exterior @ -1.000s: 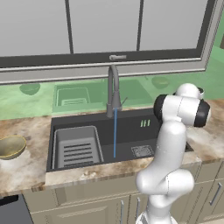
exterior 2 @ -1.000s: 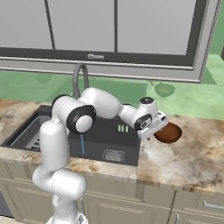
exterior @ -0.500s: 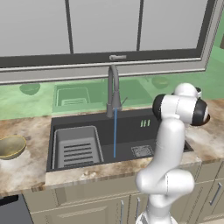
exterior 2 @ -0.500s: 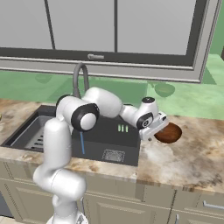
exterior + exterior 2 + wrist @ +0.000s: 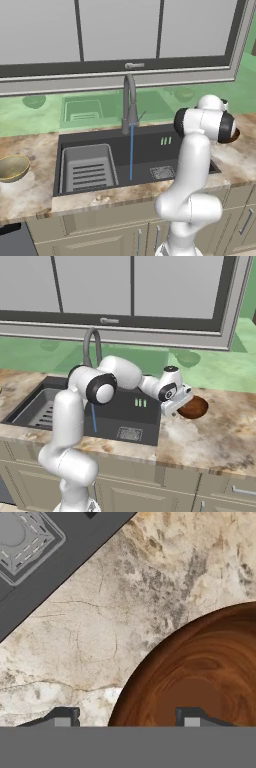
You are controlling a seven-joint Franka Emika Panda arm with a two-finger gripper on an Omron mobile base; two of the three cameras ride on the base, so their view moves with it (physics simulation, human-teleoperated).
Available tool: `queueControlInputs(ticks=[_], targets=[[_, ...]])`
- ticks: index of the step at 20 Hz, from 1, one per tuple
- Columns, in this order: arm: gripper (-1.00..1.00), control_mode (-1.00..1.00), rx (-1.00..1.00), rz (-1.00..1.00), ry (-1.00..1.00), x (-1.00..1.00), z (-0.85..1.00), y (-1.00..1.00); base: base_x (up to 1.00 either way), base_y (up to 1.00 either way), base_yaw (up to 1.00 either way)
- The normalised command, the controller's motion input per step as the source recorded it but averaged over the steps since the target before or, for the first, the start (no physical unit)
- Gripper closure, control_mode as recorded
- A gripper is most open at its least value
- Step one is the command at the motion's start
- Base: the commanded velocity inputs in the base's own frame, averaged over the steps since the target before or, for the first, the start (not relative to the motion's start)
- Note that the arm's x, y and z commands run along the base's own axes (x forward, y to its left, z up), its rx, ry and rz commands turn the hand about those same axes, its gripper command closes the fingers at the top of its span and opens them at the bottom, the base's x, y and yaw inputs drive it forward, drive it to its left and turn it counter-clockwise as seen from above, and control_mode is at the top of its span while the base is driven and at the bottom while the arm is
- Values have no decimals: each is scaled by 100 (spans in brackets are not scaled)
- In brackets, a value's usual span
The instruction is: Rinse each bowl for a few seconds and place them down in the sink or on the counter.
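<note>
hand [image 5: 181, 407]: low over the table [image 5: 220, 431] right of the sink [image 5: 131, 412], straddling the near rim of the brown bowl [image 5: 194, 406]. In the hand view one fingertip [image 5: 192, 718] sits inside the bowl, the other [image 5: 59, 719] outside over stone. Jaws apart; can't tell whether they have the rim clamped yet.
brown bowl: upright on the table, just right of the sink, partly hidden by the hand.
gold bowl [image 5: 12, 167]: on the table left of the sink, well apart from the hand, untouched.
faucet [image 5: 129, 105]: running, thin stream [image 5: 131, 152] dropping into the basin beside the grey slotted tray [image 5: 89, 167].
step (judgement): rim pinch on the brown bowl, neither bowl rinsed yet.
risk 1: thin curved rim, pinch looks near the fingertips; bowl could rotate or slip out on the lift.
risk 2: closing off-centre could shove the bowl across the stone instead of gripping.
risk 3: swinging to the stream, the bowl could clip the sink edge or faucet.
</note>
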Motion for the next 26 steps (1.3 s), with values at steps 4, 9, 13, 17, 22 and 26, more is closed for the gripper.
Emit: queueControlInputs(ticks=[4,9,13,17,22,26], targets=[[100,-100,0,3,5,5,-20,-3,0,0,0],[100,-100,0,6,4,-4,-20,-4,0,0,0],[100,-100,-1,1,0,-10,0,2,0,0,0],[100,-100,0,2,-1,-21,7,5,0,0,0],[100,-100,1,11,-2,-27,40,0,0,0,0],[100,-100,1,16,0,-21,33,0,0,0,0]])
